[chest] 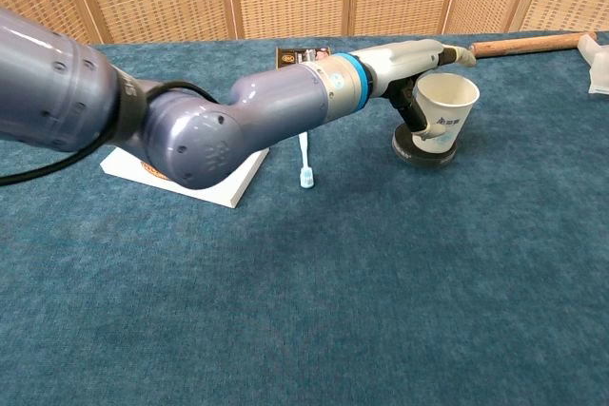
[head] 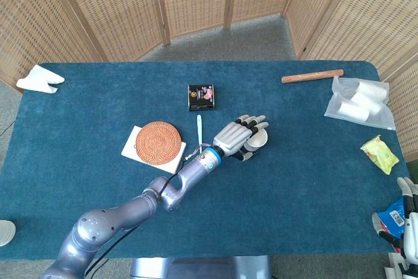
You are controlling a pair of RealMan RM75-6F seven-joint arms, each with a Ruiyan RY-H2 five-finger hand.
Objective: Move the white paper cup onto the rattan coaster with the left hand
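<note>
Head view, left robot hand (head: 240,136) hiding paper cup (head: 259,138)

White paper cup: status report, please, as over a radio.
Left robot hand around white paper cup, grip unconfirmed. Cup upright on dark disc, not lifted. Right robot hand idle at table edge. Toothbrush lies between cup and rattan coaster.

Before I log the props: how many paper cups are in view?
2. The white paper cup stands on a dark disc right of table centre, with the left hand around it. A second cup shows on the table at the picture's left edge, mostly cut off. Others may be hidden.
</note>
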